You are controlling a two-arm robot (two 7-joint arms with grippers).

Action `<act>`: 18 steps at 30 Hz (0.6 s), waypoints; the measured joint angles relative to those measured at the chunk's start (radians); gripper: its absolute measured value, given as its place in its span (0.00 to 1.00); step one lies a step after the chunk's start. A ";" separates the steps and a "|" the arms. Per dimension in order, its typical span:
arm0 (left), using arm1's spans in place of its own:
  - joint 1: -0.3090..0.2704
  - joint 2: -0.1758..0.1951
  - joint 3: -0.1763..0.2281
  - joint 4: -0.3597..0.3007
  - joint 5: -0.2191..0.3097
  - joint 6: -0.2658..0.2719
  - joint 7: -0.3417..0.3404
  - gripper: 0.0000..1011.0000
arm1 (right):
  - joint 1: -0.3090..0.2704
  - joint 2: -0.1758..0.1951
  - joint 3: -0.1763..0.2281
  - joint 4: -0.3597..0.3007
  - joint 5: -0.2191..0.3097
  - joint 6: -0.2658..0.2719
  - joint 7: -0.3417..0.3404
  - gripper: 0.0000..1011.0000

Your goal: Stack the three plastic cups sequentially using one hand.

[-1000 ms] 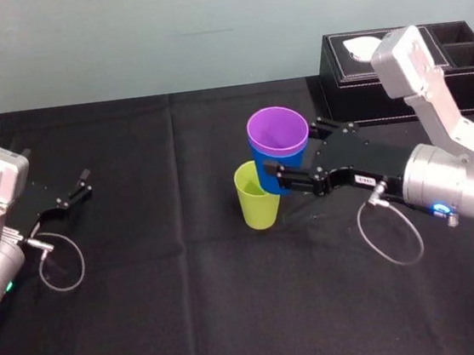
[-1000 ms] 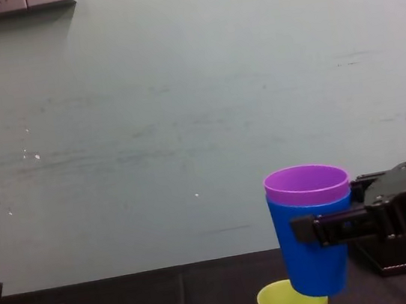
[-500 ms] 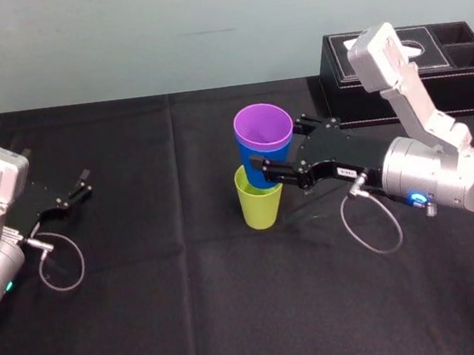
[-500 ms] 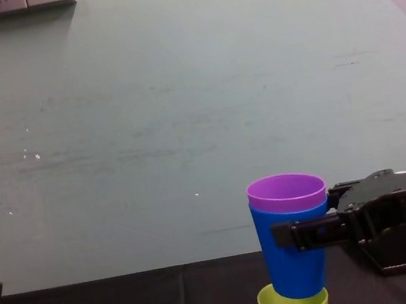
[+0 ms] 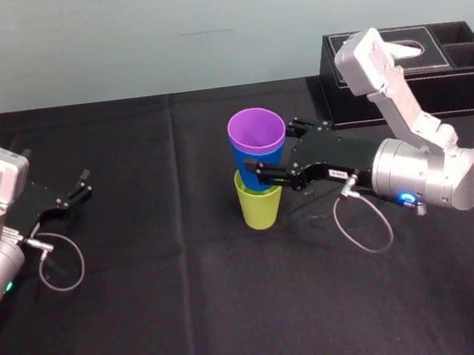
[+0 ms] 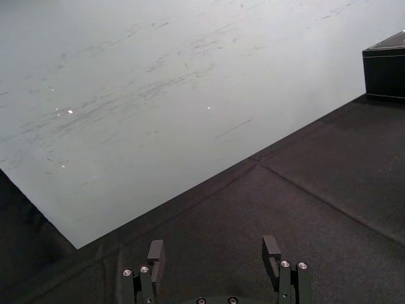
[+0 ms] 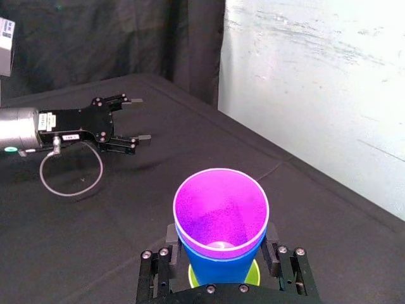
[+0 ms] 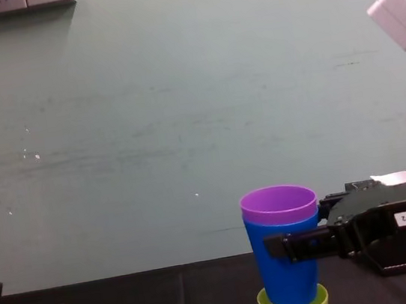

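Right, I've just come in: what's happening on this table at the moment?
The right gripper has its fingers closed around the blue cup, which has the purple cup nested inside it. It holds that pair over the lime-green cup standing on the black cloth, with the blue cup's base just inside the green rim. The left gripper sits open at the left, away from the cups.

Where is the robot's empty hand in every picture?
Head view: the left gripper, open, far left over the black table.
Left wrist view: the left gripper close up, before the table and pale wall.
Right wrist view: the left gripper far across the table, beyond the purple cup in the blue cup that the right gripper grips.
Chest view: left gripper, lower left corner.
Shared landmark: the edge where black table meets pale wall.
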 joint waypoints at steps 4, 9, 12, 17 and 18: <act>0.000 0.000 0.000 0.000 0.000 0.000 0.000 1.00 | 0.004 -0.004 -0.006 0.012 -0.005 -0.006 0.004 0.76; 0.000 0.000 0.000 0.000 0.000 0.000 0.000 1.00 | 0.008 -0.011 -0.015 0.032 -0.011 -0.011 0.008 0.76; 0.000 0.000 0.000 0.000 0.000 0.000 0.000 1.00 | 0.008 -0.015 -0.020 0.043 -0.018 -0.014 0.008 0.76; 0.000 0.000 0.000 0.000 0.000 0.000 0.000 1.00 | 0.007 -0.022 -0.026 0.061 -0.026 -0.016 0.008 0.76; 0.000 0.000 0.000 0.000 0.000 0.000 0.000 1.00 | 0.007 -0.022 -0.026 0.064 -0.026 -0.016 0.009 0.76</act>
